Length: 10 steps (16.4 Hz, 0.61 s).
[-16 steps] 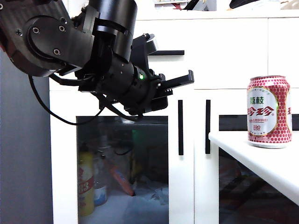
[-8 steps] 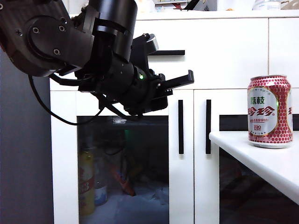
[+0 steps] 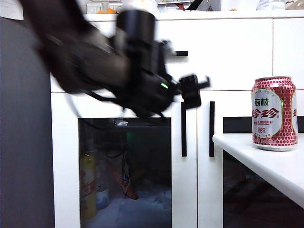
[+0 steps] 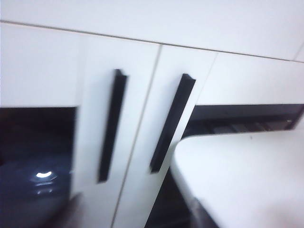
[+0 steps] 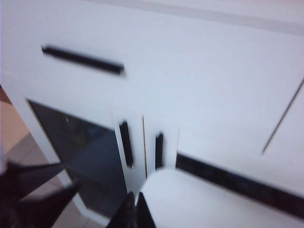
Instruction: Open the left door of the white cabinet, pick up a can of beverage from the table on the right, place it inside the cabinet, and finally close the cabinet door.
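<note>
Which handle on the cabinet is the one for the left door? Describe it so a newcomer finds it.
On the white cabinet, two vertical black bars flank the seam between the glass doors. The left door's handle is the left bar, beside the glass showing bottles, just under the blurred left gripper.

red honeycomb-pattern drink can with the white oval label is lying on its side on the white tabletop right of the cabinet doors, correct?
Not quite. The red honeycomb-pattern drink can stands upright, silver rims at top and bottom, on the white tabletop right of the cabinet doors. The exterior view shows this. The rest holds: its white oval label faces the camera.
</note>
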### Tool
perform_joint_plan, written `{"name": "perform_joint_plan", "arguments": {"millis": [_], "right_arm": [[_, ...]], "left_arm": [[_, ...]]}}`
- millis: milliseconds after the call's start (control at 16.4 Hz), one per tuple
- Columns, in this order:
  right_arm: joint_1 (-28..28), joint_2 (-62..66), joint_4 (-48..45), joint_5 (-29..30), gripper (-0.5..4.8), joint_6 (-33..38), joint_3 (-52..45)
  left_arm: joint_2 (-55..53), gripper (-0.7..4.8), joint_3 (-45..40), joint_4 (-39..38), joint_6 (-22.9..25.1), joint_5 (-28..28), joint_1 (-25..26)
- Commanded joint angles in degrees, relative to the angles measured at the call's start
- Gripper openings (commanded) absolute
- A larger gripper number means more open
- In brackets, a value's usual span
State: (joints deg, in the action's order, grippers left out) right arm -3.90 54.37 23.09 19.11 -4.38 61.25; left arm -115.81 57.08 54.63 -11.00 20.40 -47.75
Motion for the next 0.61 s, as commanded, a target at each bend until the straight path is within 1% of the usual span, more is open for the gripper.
{"name": "perform_joint_plan", "arguments": {"millis": [61, 183, 306, 611], "right_arm": [[0.3, -0.9, -4.2, -0.1, -0.05, -0.2, -2.5], [0.4, -0.7, -5.0, -0.2, -0.05, -0.4, -2.6], [0.5, -0.8, -7.0, -0.1, -0.05, -0.6, -2.6], [2.8, -0.7, -7.1, 0.1, -0.05, -0.6, -2.7]], "left_arm": [[-5.9, 3.19, 8.0, 0.3, 3.5, 0.0, 0.9], [-9.5, 3.20, 12.1, 0.3, 3.5, 0.3, 1.4], [-13.4, 3.35, 16.7, -0.6, 3.5, 1.8, 3.0], [-18.1, 3.35, 25.0, -1.6, 2.4, 1.3, 4.6]]}}
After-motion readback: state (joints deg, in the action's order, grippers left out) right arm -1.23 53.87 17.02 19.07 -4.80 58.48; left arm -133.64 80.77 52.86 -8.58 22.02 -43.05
